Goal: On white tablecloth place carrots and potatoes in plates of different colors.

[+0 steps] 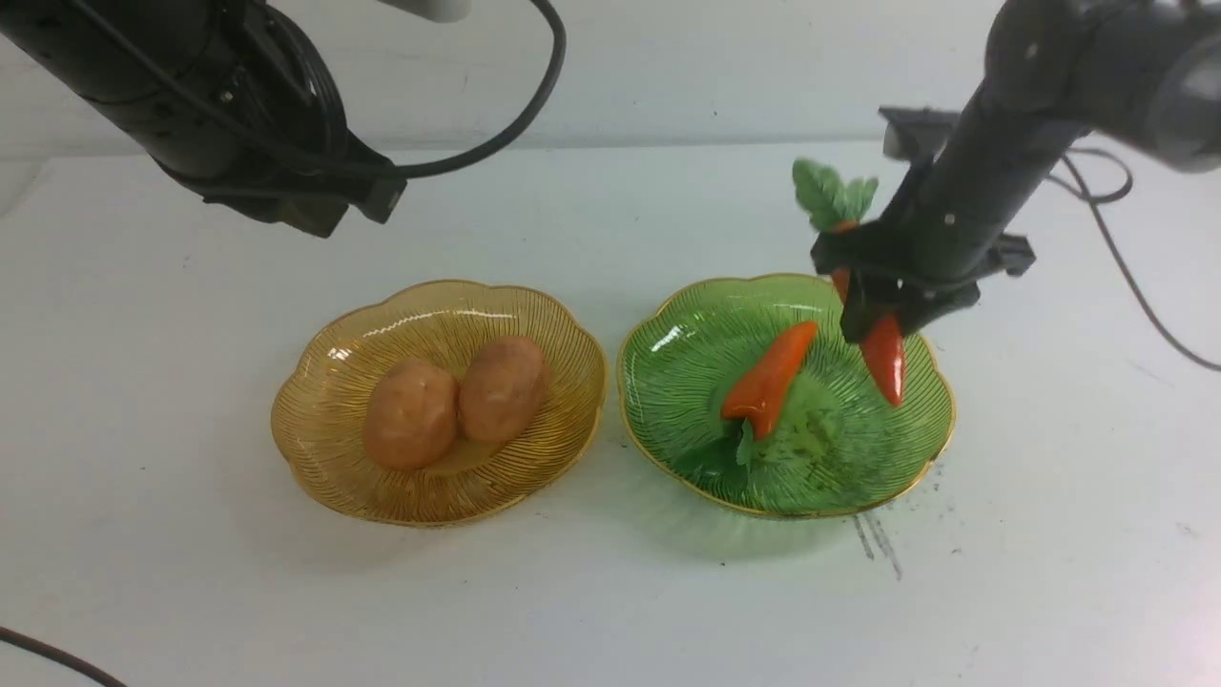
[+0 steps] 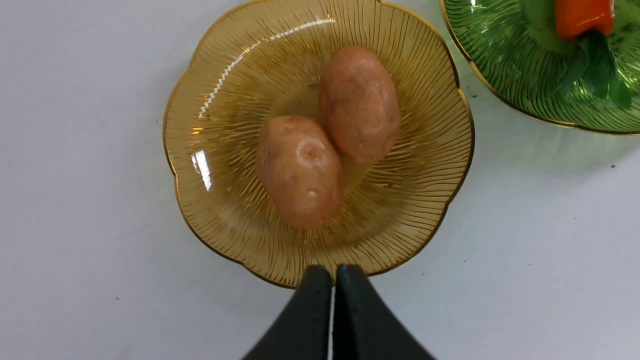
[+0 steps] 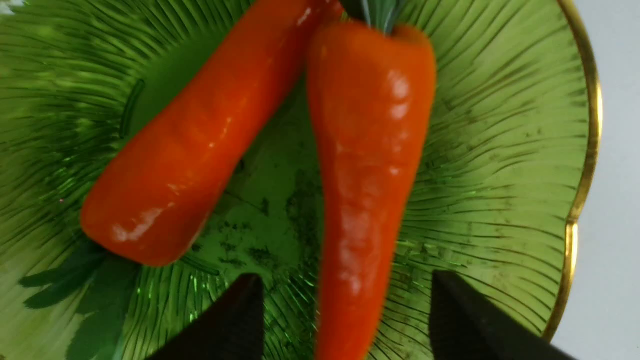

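On the white tablecloth [image 1: 610, 601] an amber plate [image 1: 315, 458] [image 2: 200, 75] holds two potatoes [image 1: 410, 412] [image 1: 503, 386] side by side, touching. To its right a green plate [image 1: 687, 324] [image 3: 500, 150] has one carrot [image 1: 771, 377] [image 3: 200, 150] lying in it. The second carrot [image 1: 885, 358] [image 3: 370, 150] hangs tip-down over the plate's right side, slightly blurred, between the fingers of my right gripper [image 1: 873, 320] [image 3: 345, 300]. The jaws stand open, with a gap on each side of the carrot. My left gripper [image 2: 334, 280] is shut and empty, above the amber plate's edge.
Dark streaks [image 1: 882, 544] mark the cloth just in front of the green plate. A thin cable [image 1: 1126, 267] trails from the right arm across the far right. Another black cable [image 1: 48, 658] crosses the near left corner.
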Robot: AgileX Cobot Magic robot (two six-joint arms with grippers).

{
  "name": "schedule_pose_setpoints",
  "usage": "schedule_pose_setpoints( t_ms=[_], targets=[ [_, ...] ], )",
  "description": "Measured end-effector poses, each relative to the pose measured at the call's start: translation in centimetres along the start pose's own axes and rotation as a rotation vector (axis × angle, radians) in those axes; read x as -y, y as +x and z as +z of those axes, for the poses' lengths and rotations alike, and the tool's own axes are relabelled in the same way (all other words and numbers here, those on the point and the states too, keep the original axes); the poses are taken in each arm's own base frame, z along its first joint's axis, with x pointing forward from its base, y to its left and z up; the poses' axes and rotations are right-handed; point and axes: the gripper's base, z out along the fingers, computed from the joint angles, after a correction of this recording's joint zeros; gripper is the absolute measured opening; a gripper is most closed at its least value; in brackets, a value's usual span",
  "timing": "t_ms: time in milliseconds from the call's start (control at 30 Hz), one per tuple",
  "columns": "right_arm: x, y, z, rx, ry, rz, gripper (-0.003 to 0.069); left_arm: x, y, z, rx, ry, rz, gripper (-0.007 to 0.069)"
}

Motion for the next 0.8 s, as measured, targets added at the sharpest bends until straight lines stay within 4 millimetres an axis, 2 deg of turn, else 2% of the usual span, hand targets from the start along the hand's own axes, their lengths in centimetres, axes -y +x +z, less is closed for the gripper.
schedule_pose_setpoints(
  t_ms=[100,200,267,367,433,500,533,567,600,700,800],
  targets=[
    [-0.1,0.2,0.2,-0.006,0.003,0.005,0.0507,0.0,0.0,0.0,0.000,0.000,-0.003,-0.0003],
    [-0.3,0.3,-0.5,0.006,0.002,0.000,0.0582,0.0,0.0,0.0,-0.001,0.001,-0.003,-0.0003],
    [-0.5,0.4,-1.9,0.037,-0.001,-0.006,0.0615,0.0,0.0,0.0,0.000,0.002,-0.004,-0.0003],
    [-0.8,0.7,-4.8,0.101,-0.006,-0.023,0.0619,0.0,0.0,0.0,0.000,0.003,-0.004,-0.0003],
    [-1.2,1.3,-8.2,0.176,-0.006,-0.043,0.0603,0.0,0.0,-0.1,0.001,0.003,-0.004,-0.0003],
    [-1.4,2.1,-11.2,0.245,0.004,-0.061,0.0569,0.0,0.0,-0.2,0.005,0.002,-0.004,-0.0003],
    [-1.6,3.6,-15.7,0.349,0.014,-0.083,0.0519,0.0,0.1,-0.5,0.011,0.000,-0.004,-0.0003],
    [-1.7,3.8,-16.2,0.363,0.013,-0.084,0.0511,0.0,0.2,-0.6,0.012,0.000,-0.004,-0.0003],
    [-1.8,6.0,-20.7,0.471,0.024,-0.102,0.0433,0.0,0.3,-1.0,0.022,-0.001,-0.004,-0.0003],
    [-1.9,10.6,-27.4,0.644,0.046,-0.124,0.0265,0.1,0.8,-1.6,0.031,-0.002,-0.004,-0.0003],
    [-1.6,16.1,-32.0,0.783,0.054,-0.136,0.0115,0.1,1.6,-2.3,0.037,-0.003,-0.004,-0.0003]
  ],
)
